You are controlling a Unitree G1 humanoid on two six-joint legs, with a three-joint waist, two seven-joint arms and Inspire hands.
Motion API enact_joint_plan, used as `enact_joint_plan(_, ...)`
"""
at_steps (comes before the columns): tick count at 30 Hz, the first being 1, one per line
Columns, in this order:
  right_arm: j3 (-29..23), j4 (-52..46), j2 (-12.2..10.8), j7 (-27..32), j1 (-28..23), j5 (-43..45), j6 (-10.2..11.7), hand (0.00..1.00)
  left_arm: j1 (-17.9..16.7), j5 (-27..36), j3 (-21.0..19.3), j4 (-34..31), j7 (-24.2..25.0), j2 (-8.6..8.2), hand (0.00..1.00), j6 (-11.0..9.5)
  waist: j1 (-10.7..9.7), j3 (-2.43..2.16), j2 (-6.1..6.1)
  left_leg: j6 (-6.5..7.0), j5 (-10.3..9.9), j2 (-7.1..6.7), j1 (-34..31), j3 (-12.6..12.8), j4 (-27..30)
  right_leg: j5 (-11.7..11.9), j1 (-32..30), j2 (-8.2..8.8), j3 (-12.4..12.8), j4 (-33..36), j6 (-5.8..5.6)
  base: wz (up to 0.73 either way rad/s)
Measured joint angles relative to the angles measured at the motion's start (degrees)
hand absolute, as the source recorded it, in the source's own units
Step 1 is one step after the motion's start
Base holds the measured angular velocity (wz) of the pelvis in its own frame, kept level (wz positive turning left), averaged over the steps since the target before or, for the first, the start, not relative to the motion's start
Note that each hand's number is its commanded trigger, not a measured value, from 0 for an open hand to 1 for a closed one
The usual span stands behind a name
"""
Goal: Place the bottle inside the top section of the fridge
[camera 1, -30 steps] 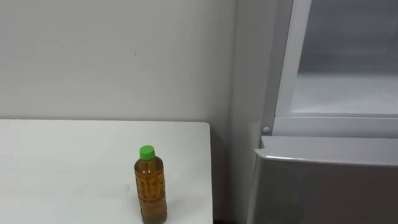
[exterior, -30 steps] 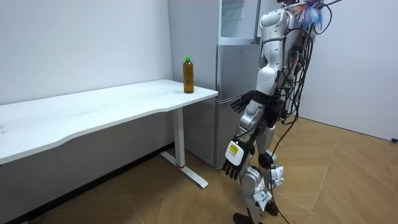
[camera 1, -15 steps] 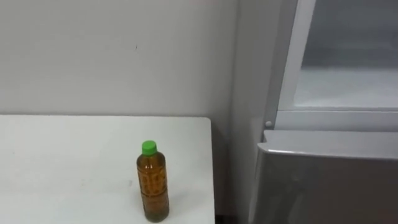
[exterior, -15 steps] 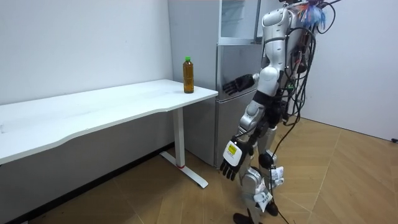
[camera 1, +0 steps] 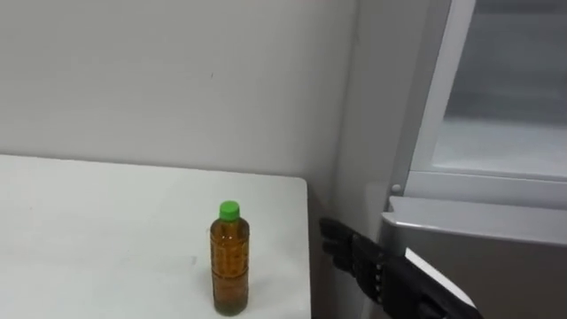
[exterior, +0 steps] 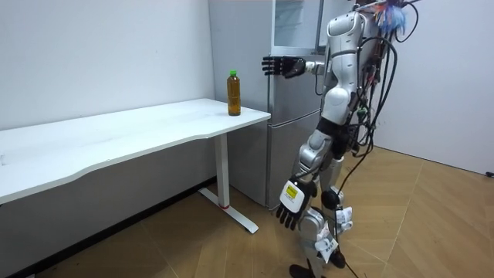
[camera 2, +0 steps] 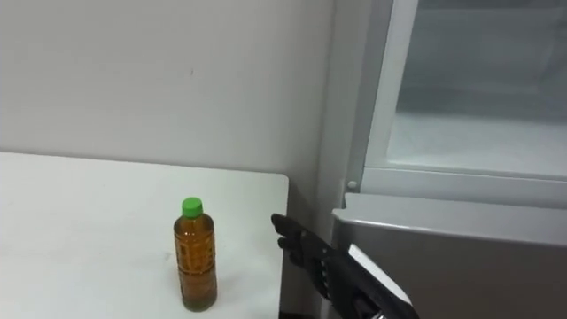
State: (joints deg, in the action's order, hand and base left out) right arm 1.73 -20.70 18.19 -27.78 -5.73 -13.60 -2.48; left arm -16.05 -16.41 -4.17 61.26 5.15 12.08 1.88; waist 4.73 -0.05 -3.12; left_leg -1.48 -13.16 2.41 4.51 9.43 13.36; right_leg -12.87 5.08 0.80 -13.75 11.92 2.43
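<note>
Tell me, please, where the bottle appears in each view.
Left eye view: bottle low, left of centre, on the table.
Right eye view: bottle low, further left.
Room view: bottle upper centre, at the table's end.
Shared landmark: the fridge right of it.

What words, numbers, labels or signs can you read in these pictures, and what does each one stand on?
No text here can be quoted.
bottle: its label carries print, too small and blurred to read.
left hand: the tag on its back is too small to read.
fridge and table: no writing shows.
</note>
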Motion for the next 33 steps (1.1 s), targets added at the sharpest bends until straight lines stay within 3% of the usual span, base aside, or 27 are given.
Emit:
enact_joint_plan(14, 1.5, -1.0, -0.8, 0.3, 4.7, -4.1, 0.0, 0.0, 1.2, 0.0, 1.2, 0.1, 0.0, -0.11, 0.0, 0.7, 0.8, 0.01, 0.17, 0.0, 0.0, 0.03, 0.2, -0.2, -0.3, 0.0, 0.4, 0.09, -0.6, 0.3, 0.0, 0.0)
enact_joint_plan(21, 4.5, 0.0, -3.6, 1.4, 6.0, -5.0, -0.1, 0.0, 2.0, -0.6, 2.7, -0.7, 0.0, -0.13, 0.0, 2.0, 3.4, 0.07, 0.12, 0.02, 0.0, 0.0, 0.0, -0.3, -0.3, 0.0, 0.0, 0.13, -0.7, 0.4, 0.02, 0.0)
enact_joint_plan(28, 8.4, 6.1, -5.3, 3.5, 8.0, -6.9, 0.0, 0.0, 1.3, -0.6, 4.5, -1.5, 0.0, -0.18, 0.0, 2.8, 3.8, 0.09, 0.06, 0.23, 0.0, -0.19, -0.9, -1.7, 0.4, 0.3, 0.4, 0.12, -1.6, -0.3, -0.06, 0.11)
enact_joint_plan(32, 8.9, 9.3, -7.4, 6.7, 8.1, -9.0, 0.0, 0.0, 2.0, -0.6, 4.5, -1.6, 0.0, -0.2, 0.0, 2.7, 4.3, 0.11, 0.12, 0.25, 0.0, -0.17, -2.1, -2.5, 1.4, 0.4, 0.3, 0.19, -2.9, -0.2, 0.02, 0.11)
enact_joint_plan(33, 9.0, 10.4, -7.3, 8.1, 8.2, -10.0, 0.3, 0.0, 2.1, -0.6, 4.6, -1.6, 0.0, -0.21, 0.0, 2.7, 4.5, 0.38, 0.2, 0.25, 0.0, -0.17, -2.0, -2.7, 1.3, 0.4, 0.5, 0.3, -3.5, -0.3, 0.03, 0.14)
